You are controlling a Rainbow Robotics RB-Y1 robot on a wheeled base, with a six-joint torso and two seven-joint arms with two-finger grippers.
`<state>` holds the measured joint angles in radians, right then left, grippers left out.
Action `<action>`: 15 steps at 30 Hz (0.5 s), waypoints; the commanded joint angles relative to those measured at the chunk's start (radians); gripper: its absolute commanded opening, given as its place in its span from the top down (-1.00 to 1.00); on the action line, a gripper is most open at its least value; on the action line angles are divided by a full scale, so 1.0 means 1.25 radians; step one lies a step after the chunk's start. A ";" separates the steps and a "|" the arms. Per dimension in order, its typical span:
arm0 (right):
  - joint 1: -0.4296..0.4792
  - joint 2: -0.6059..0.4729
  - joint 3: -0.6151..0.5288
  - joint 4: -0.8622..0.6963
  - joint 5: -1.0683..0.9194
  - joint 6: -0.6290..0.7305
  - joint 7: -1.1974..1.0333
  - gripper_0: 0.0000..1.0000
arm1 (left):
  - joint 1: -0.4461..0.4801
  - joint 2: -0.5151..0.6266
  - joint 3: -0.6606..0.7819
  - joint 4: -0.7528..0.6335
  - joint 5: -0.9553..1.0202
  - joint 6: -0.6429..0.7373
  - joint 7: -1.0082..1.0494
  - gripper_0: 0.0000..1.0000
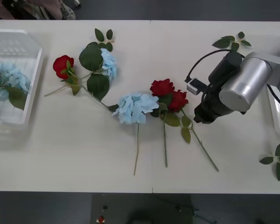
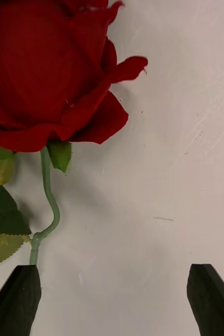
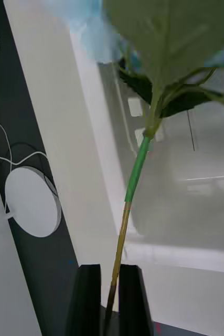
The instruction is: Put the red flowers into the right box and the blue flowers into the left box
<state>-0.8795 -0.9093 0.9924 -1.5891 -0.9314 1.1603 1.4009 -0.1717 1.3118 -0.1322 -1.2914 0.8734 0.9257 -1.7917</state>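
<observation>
Hydrangea [image 1: 9, 81] — inside left box [image 1: 30, 49]

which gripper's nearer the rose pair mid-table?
Right. The right gripper hovers open just beside the rose pair. The left gripper is far off at the left box, just opening around a blue flower stem.

I am seeing no readable text, label, brand, number or sign anywhere: nothing legible is showing on the flowers, the boxes or the counter.
</observation>
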 commanded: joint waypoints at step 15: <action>-0.030 0.114 0.076 0.107 0.089 -0.047 -0.037 -0.61 | -0.042 0.109 0.040 -0.084 0.257 0.020 -0.096 -0.98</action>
<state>-0.8799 -0.8004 1.0612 -1.4950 -0.8443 1.1279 1.4009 -0.1892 1.3418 -0.1321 -1.3396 1.0739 0.9265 -1.7951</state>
